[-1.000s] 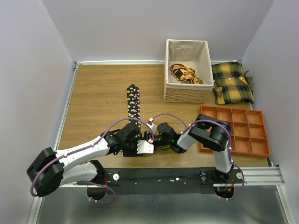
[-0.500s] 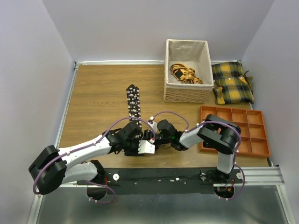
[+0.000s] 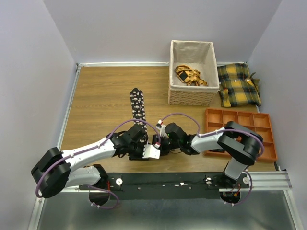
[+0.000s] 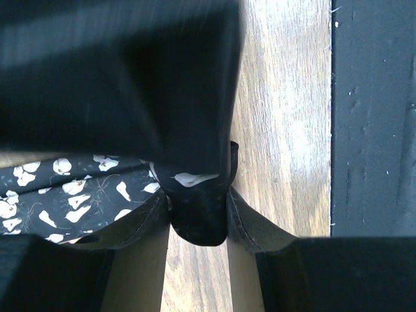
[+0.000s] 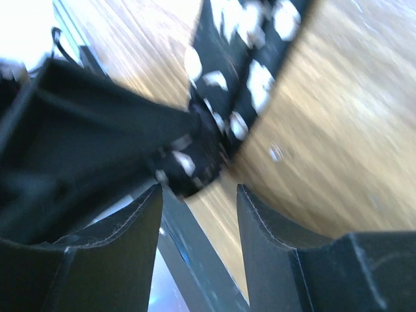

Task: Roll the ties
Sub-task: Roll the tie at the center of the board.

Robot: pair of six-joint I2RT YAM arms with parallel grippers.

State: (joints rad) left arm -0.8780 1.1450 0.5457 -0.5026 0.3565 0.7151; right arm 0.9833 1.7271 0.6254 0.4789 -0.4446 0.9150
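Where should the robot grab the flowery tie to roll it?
At the near end of the tie, from its two sides. The strip lies flat, running away from the arms, and that end is bunched up between the fingers of the left gripper.

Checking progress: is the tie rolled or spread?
Mostly spread: the tie lies as a long flat strip; only its near end is bunched.

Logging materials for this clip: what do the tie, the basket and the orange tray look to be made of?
Tie: soft fabric, matte black with a white flower print; it folds limply in the wrist views. Basket: pale woven wicker sides, with what seems to be a cloth lining. Orange tray: probably moulded plastic, given the smooth even colour and thin dividers.
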